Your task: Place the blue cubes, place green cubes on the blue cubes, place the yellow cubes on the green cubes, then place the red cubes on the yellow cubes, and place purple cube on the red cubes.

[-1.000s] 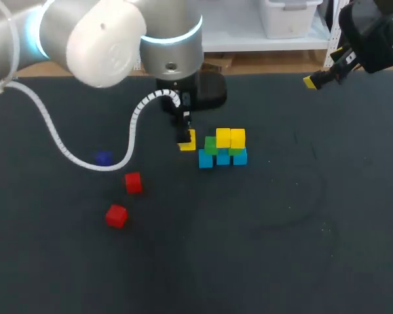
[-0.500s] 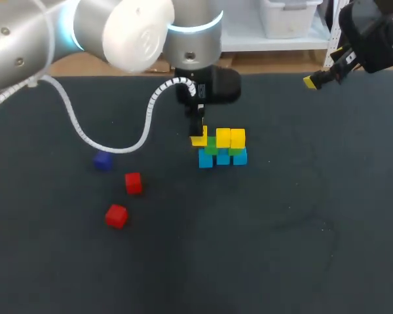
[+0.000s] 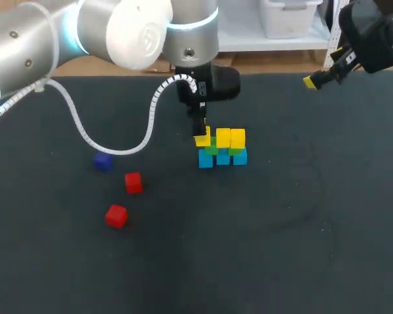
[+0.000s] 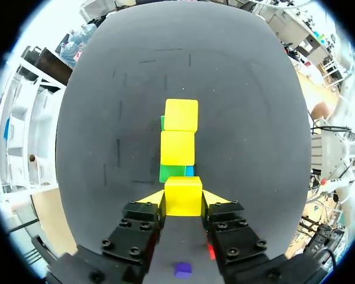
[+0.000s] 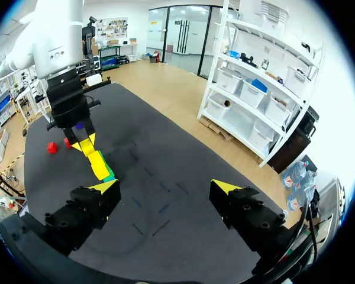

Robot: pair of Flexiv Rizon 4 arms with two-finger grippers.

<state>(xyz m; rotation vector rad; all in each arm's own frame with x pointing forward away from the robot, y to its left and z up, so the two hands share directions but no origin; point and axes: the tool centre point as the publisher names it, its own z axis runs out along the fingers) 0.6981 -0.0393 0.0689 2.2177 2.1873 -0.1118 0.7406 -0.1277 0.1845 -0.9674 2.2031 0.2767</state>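
My left gripper [image 3: 200, 133] is shut on a yellow cube [image 3: 202, 140] [image 4: 183, 195] right at the left end of the block structure. I cannot tell whether the cube rests on the green cube [image 3: 211, 150] [image 4: 171, 173] under it. Three blue cubes [image 3: 223, 159] form the bottom row. Two more yellow cubes [image 3: 230, 138] [image 4: 178, 147] sit on green ones beside the held cube. Two red cubes [image 3: 133, 182] [image 3: 116, 215] and a purple cube [image 3: 103, 161] [image 4: 181, 270] lie on the table to the left. My right gripper [image 3: 312, 80] [image 5: 165, 192] hangs open and empty at the table's far right.
The black table [image 3: 281, 229] carries faint chalk marks on its right half. My left arm's white cable [image 3: 85, 137] loops low over the table near the purple cube.
My left gripper carried the yellow cube rightward, from beside the structure to over its left green cube. The right arm has not moved.
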